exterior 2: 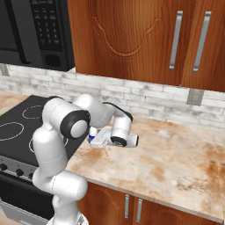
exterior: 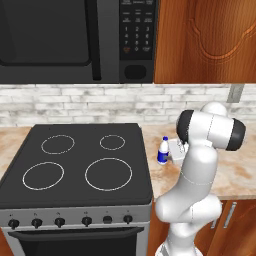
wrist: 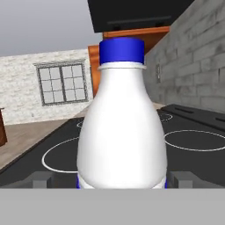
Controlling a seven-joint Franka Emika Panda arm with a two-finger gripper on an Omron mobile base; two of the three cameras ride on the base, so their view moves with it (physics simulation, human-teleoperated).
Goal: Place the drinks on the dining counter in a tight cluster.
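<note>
A white plastic bottle with a blue cap and blue base [exterior: 163, 150] stands upright on the beige-and-rust marbled stone desk [exterior 2: 176, 162], just beside the right edge of the black glass stovetop [exterior: 75, 165]. The white robot arm's gripper [exterior 2: 97, 138] lies level along the desk, aimed squarely at the bottle. In the hand view the bottle [wrist: 122, 127] stands dead centre and very close, its long axis vertical and crosswise to the approach. The fingers [wrist: 40, 179] stand wide apart, one tip on either side of the bottle's base, clamped on nothing yet. Judging by this, closing on the bottle is the step in hand.
</note>
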